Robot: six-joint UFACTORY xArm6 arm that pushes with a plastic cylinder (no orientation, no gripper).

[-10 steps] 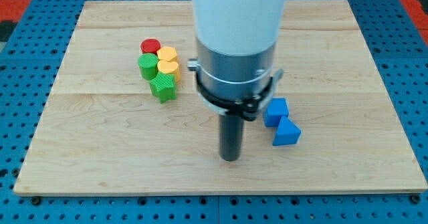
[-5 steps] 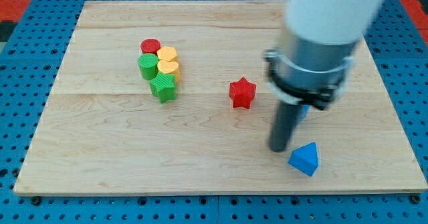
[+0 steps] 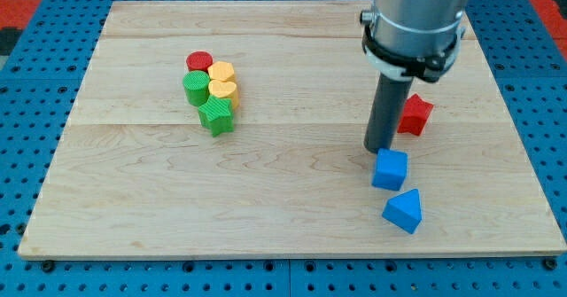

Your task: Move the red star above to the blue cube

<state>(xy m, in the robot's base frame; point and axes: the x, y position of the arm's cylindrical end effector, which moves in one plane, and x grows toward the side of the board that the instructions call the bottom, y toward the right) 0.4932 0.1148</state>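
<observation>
Nudging needed only: red star [image 3: 414, 114] lies at about 1 o'clock from blue cube [image 3: 390, 169], near but apart, partly hidden behind the rod; my tip [image 3: 382, 149] rests just above the cube's top-left corner, at 8 o'clock from the star. No gripper fitted, so no open or closed state applies. Judgement: circle tip to the star's 3 o'clock side and push slowly toward 9 o'clock until it sits at 12 o'clock of the cube, avoiding the cube and blue triangular block [image 3: 404, 211].

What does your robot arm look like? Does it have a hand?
No hand. My arm is a fat grey cylinder with a black ring clamped around it. Below hangs a straight dark rod, round and plain. My tip is its blunt lower end. No cables or markings show.
</observation>
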